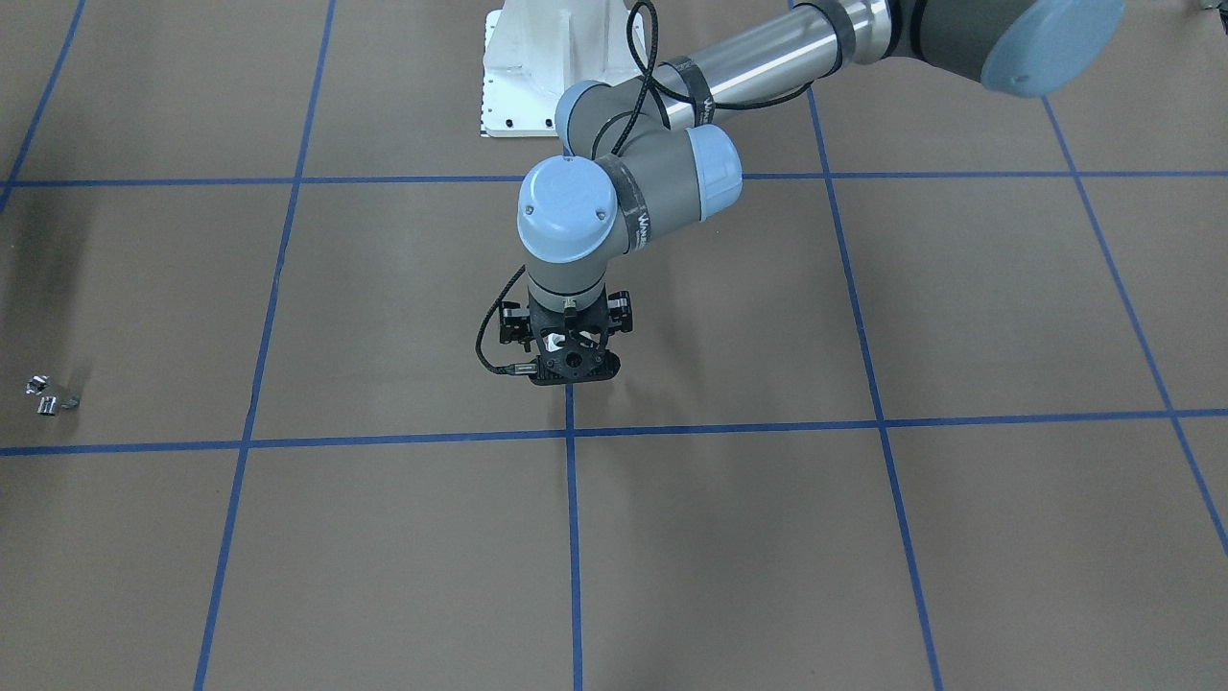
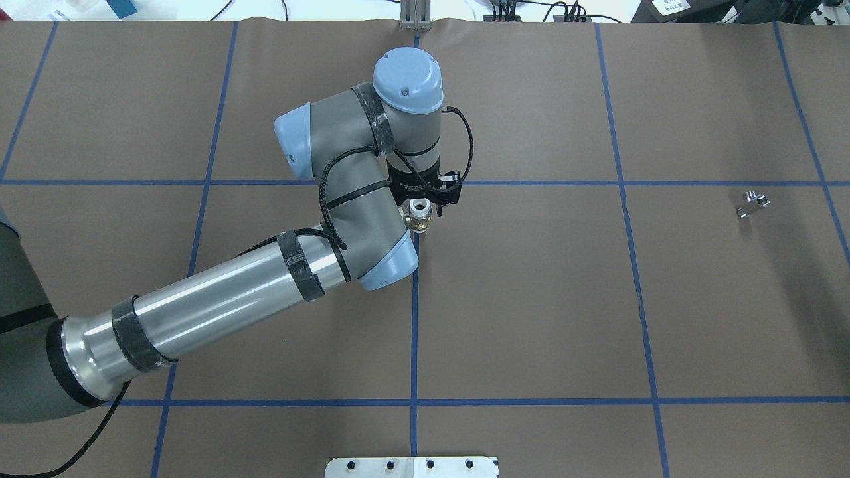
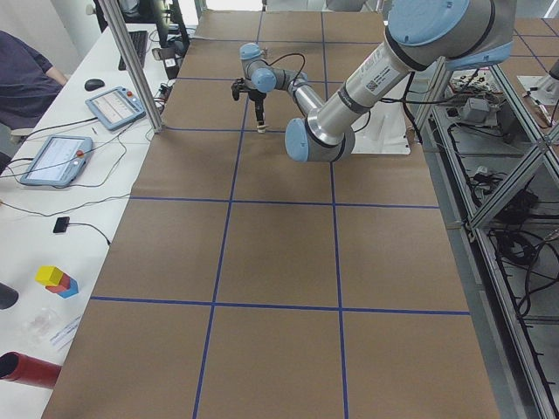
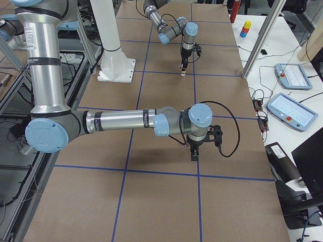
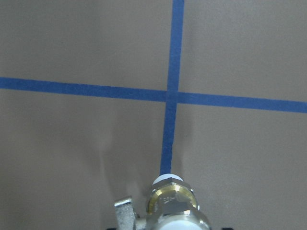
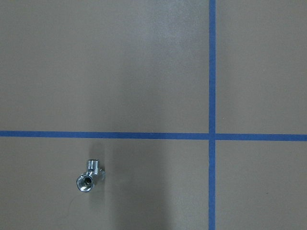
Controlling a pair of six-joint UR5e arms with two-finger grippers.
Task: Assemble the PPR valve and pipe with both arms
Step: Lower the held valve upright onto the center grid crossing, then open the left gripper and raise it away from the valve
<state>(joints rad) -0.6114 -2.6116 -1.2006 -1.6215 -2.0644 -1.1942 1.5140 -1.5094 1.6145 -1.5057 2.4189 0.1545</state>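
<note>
Left gripper (image 1: pixel 573 374) open above PPR valve (image 5: pixel 169 205), right gripper (image 4: pixel 194 155) closure cannot be told, pipe (image 6: pixel 89 175) lying loose, wrist label (image 1: pixel 637 226) reading "WARN"

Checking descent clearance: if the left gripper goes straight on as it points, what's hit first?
The left gripper points down. It would meet the valve first, on the tape line near the crossing. Nothing else shows below; height unclear.

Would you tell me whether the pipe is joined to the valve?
No, the pipe lies alone on the table, far from the valve.
</note>
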